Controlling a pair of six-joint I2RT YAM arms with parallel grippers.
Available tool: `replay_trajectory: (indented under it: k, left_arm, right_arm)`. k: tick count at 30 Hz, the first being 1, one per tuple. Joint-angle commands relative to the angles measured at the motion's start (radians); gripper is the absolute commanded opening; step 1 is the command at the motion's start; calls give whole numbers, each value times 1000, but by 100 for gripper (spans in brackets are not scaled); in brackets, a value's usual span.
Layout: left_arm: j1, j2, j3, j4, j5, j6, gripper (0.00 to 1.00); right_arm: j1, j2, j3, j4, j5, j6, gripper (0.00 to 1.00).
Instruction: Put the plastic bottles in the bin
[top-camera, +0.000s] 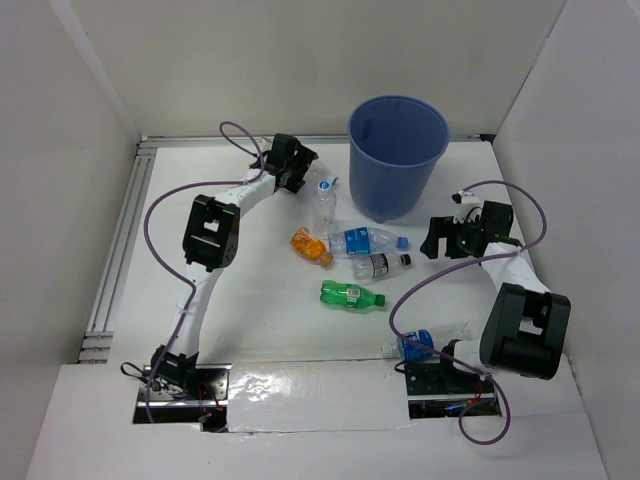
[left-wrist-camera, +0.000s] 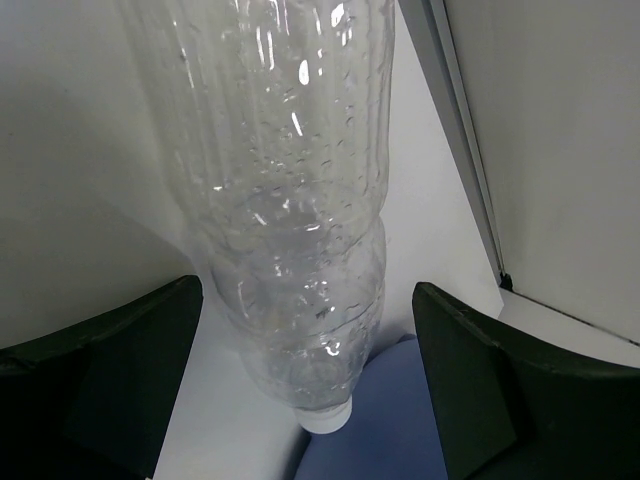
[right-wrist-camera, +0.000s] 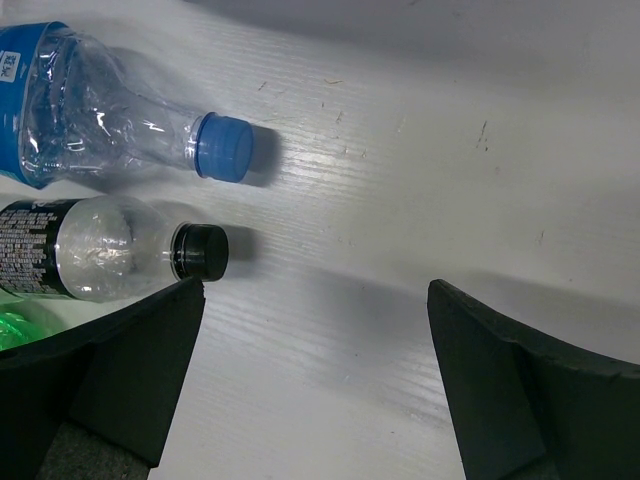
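Straddling the clear bottle with jaws wide, the left gripper could squirt it against the bin if it closes off-centre; the right gripper hangs open.

In the left wrist view the clear bottle runs out past the top edge. In the right wrist view the left edge cuts off the blue-capped bottle and the black-capped bottle, whose label print is too small to read, and the green bottle shows only as a sliver at lower left. At lower right of the top view, a blue-labelled bottle lies partly behind the right arm.
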Motion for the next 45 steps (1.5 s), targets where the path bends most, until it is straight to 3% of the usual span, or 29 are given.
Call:
replay_trajectory:
  k: [1, 6, 14, 15, 21, 26, 29, 36, 42, 44, 45]
  left_arm:
    - [5, 41, 59, -6, -34, -27, 100]
    - [5, 50, 70, -44, -43, -36, 100]
    - [5, 60, 70, -77, -43, -27, 79]
    - [5, 60, 70, -87, -43, -27, 72]
    - [5, 50, 36, -74, -43, -18, 54]
    - [25, -9, -56, -46, -24, 2, 16]
    - [43, -68, -146, -37, -14, 24, 1]
    - [83, -196, -375, -44, 6, 126, 1]
    - [112, -218, -303, -377, -25, 300, 2]
    - [112, -191, -277, -449, -37, 369, 10]
    - [112, -181, -262, -507, -46, 387, 19]
  right_arm:
    - [-6, 3, -2, -15, -14, -17, 99]
    - [-6, 3, -2, -15, -14, -17, 99]
    - [-15, 3, -2, -15, -24, -17, 99]
    - [-15, 3, -2, -15, -24, -17, 99]
    - [-24, 3, -2, -15, -33, -17, 99]
    - [-24, 3, -2, -15, -43, -17, 99]
    - [-24, -6, -2, -15, -44, -17, 99]
    - [-24, -25, -2, -15, -62, -17, 99]
    - [-24, -43, -2, -15, -62, -17, 99]
    - [-24, -43, -2, -15, -62, -17, 99]
    - [-24, -43, -2, -15, -71, -17, 99]
